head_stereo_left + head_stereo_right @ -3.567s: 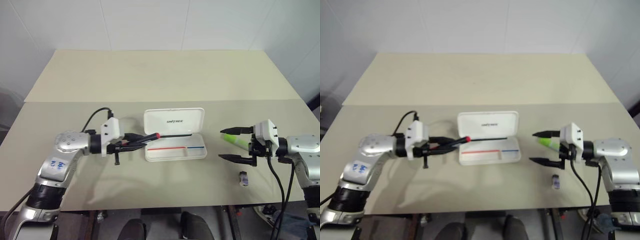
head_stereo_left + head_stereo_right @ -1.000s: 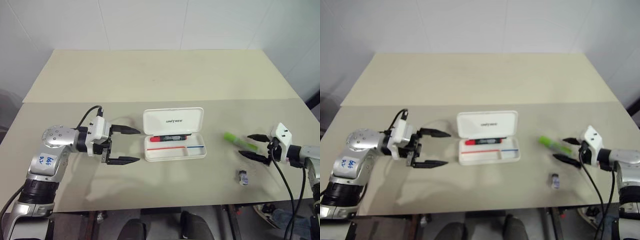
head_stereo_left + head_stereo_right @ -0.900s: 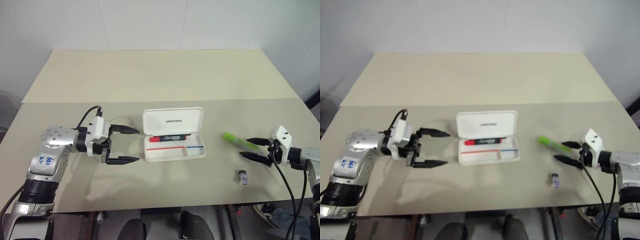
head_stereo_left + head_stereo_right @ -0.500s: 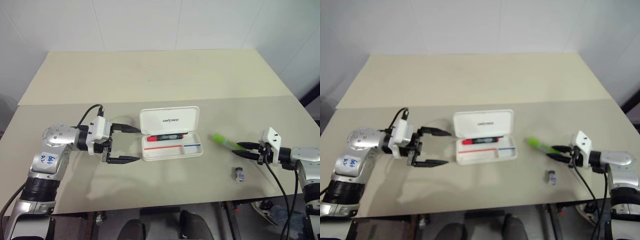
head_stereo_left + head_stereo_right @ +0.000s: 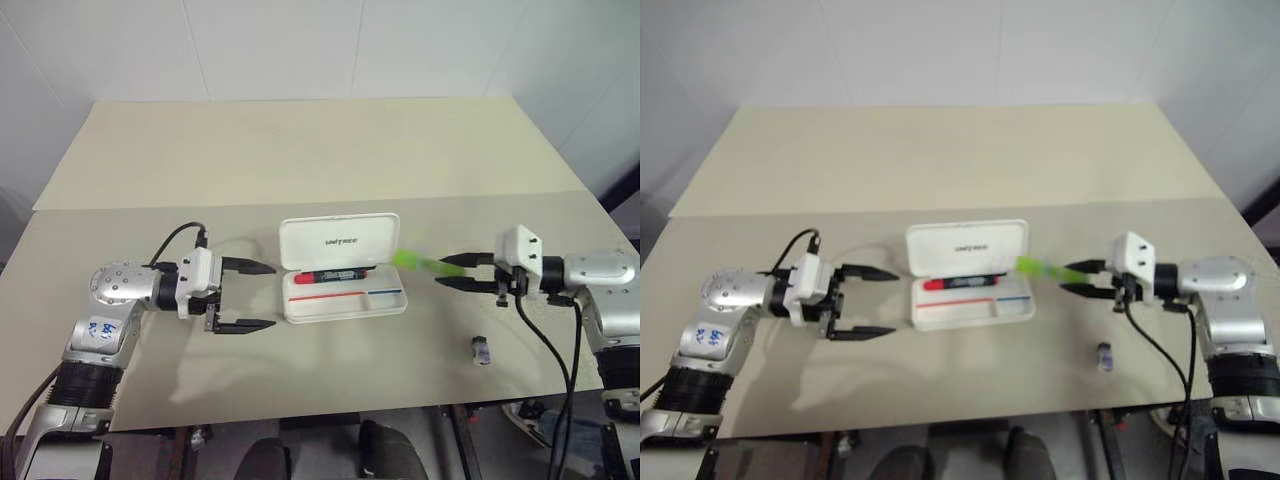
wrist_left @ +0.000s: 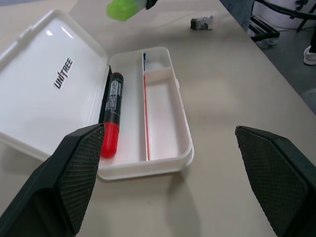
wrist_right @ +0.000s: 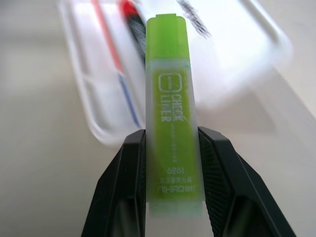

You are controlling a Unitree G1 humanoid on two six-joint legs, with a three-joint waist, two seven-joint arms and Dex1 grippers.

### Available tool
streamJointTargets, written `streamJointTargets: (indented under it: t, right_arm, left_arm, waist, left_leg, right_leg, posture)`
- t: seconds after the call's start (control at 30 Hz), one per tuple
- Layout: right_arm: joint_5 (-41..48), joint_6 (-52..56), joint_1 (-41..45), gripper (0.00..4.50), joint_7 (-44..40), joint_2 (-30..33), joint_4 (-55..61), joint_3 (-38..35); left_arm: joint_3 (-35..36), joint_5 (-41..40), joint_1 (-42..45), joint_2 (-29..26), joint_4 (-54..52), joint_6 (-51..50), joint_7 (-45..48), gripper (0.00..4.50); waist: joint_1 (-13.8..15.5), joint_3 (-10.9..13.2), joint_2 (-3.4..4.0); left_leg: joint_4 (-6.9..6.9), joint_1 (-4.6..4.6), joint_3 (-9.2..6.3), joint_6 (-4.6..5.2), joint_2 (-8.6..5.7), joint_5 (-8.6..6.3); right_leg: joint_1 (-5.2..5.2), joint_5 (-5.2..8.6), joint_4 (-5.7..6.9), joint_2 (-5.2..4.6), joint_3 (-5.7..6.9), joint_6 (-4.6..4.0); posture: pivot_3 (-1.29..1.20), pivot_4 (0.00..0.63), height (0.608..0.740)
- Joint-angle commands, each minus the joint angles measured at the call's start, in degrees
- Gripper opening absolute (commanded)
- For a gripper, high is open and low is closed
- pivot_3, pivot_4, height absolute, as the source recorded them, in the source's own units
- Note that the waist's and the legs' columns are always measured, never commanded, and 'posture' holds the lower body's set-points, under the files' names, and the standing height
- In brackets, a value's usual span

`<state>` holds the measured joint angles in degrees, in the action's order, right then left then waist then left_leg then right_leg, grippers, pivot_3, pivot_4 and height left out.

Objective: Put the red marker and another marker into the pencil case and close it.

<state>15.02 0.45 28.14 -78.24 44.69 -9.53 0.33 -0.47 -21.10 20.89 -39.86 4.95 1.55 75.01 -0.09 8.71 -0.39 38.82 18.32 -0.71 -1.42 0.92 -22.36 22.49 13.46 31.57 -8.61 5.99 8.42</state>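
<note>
Between the black fingers of the right gripper (image 5: 452,272) sits the green marker (image 7: 172,108), pinched at its rear so that most of its length pokes out toward the pencil case (image 5: 343,267). Its tip hangs in the air just past the case's right end, not yet over the tray. The case lies open on the table (image 5: 300,160), its lid tilted back with the lettering showing. The red marker (image 5: 334,276) already lies in the rear compartment, along the hinge side, while the front compartment beyond the red-and-blue stripe is bare. On the other side of the case the left gripper (image 5: 244,296) hovers with its fingers spread wide, holding nothing, just beside the case's left end. A small grey stub (image 5: 482,350) lies on the table near the right arm, well apart from the case.

The step in hand looks like carrying the second marker to the case. The next move probably calls for bringing it over a compartment, lining it up lengthwise and lowering it before letting go. After that the lid remains to be closed.
</note>
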Motion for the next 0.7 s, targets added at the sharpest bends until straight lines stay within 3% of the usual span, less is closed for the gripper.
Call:
streamJointTargets:
  t: [0.03, 0.27, 0.7]
  right_arm:
    - [1.2, 10.0, 2.5, 1.10, 3.6, -2.1, 9.8, 3.7]
    - [0.1, 21.0, 6.8, 1.10, 6.6, -6.0, 14.6, 10.5]
    - [-5.2, 18.2, 13.2, 1.10, 2.4, -12.5, 7.6, 22.0]
  left_arm:
    - [0.9, 0.1, -1.4, -0.2, -1.6, 0.7, -1.2, 4.50]
    - [1.8, -0.1, -4.8, -1.5, -3.9, -0.1, -2.6, 4.50]
    - [4.2, -0.7, -9.7, -3.6, -7.5, -1.4, -5.1, 4.50]
  waist:
    - [0.0, 0.0, 0.00]
    - [0.4, 0.0, 0.03]
    - [-0.1, 0.1, 0.09]
  left_leg:
    - [0.02, 0.00, 0.01, 0.00, 0.01, 0.00]
    - [0.07, 0.06, -0.01, 0.05, 0.02, -0.11]
    - [0.11, 0.05, 0.16, 0.10, 0.07, -0.36]
  right_leg:
    - [0.00, 0.00, 0.00, 0.00, 0.01, -0.01]
    - [0.05, -0.08, 0.02, 0.00, 0.06, -0.13]
    - [0.19, -0.08, 0.03, -0.02, 0.47, -0.14]
  posture:
    - [0.00, 0.150, 0.740]
    - [0.00, 0.150, 0.740]
    - [0.00, 0.150, 0.740]
